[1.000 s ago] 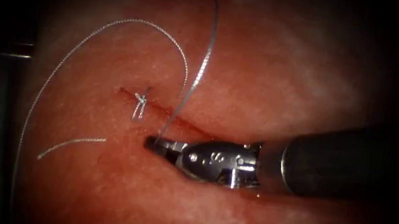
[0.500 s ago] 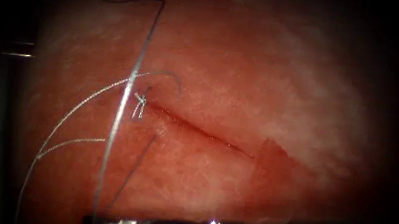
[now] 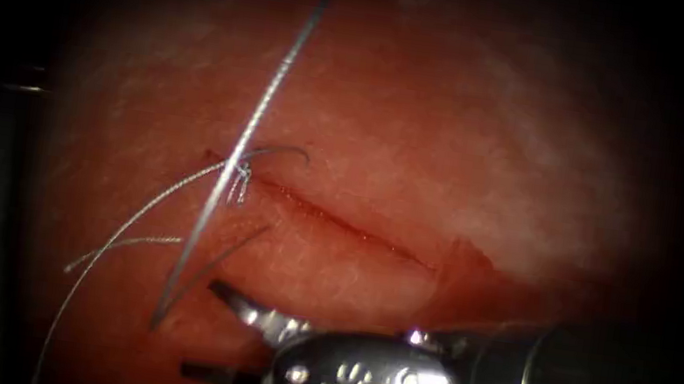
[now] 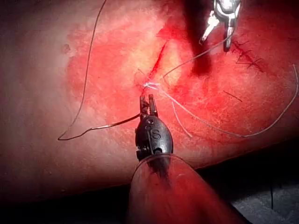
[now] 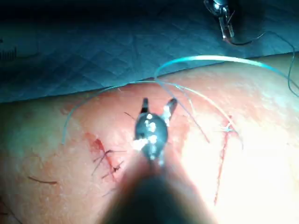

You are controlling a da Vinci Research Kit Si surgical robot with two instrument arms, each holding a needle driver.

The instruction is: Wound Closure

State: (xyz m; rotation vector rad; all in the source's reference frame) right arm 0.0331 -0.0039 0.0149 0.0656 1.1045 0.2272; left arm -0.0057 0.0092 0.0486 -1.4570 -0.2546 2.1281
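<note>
The right tool (image 3: 204,333), in the lower middle of the frame, stands open and empty; the left tool (image 4: 148,103) seems closed on the thread (image 3: 260,111). The thread looks thin, limp and slippery, so better take it away from the knot (image 3: 238,177). Where the needle is I cannot tell.

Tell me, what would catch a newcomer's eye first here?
The right arm's hand, shiny and wide open below the cut, holding nothing. Next, a bright thread rising across the tissue past a small knot at the cut's left end. The left arm's hand sits shut on thread well away from that knot; I cannot tell where the needle is.
</note>
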